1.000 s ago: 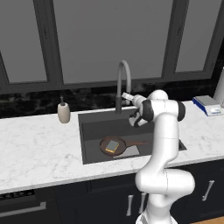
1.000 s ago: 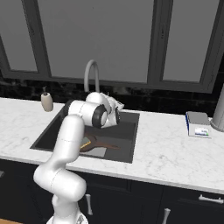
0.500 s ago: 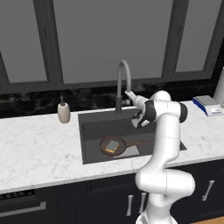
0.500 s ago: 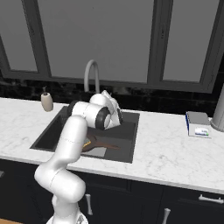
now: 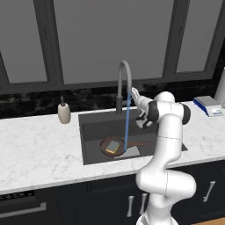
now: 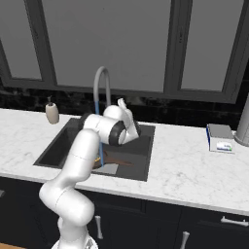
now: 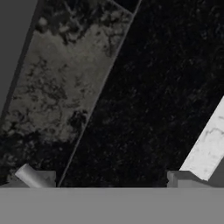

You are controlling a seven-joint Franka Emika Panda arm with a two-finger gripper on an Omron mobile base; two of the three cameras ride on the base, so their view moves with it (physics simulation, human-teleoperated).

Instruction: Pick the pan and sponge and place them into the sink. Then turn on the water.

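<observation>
The dark reddish-brown pan point(image 5: 104, 143) lies on the bottom of the sink point(image 5: 90, 127), its thin handle pointing right. The yellow sponge point(image 5: 113, 146) with the grey-green top rests inside the pan. A thin bright blue stream of water point(image 5: 126, 125) falls from the arched grey faucet point(image 5: 124, 72) to the sink floor beside the pan. My gripper point(image 5: 134, 93) is raised just right of the faucet's stem, open and holding nothing. From the right side, the gripper point(image 6: 122, 103) is close to the faucet point(image 6: 100, 78) and the water point(image 6: 101, 156) runs behind my arm. In the hand view the fingertips point(image 7: 31, 176) stand wide apart before the dark backsplash.
A beige soap dispenser point(image 5: 64, 113) stands on the white marble counter left of the sink. A blue-and-white flat box point(image 6: 220, 138) lies on the counter at the far right, next to a tall grey cylinder point(image 6: 243, 124). Dark backsplash and windows close off the back.
A blue stream of water now runs from the faucet; none ran before. The gripper has edged slightly to the right, away from the faucet stem. Pan and sponge have not moved.
</observation>
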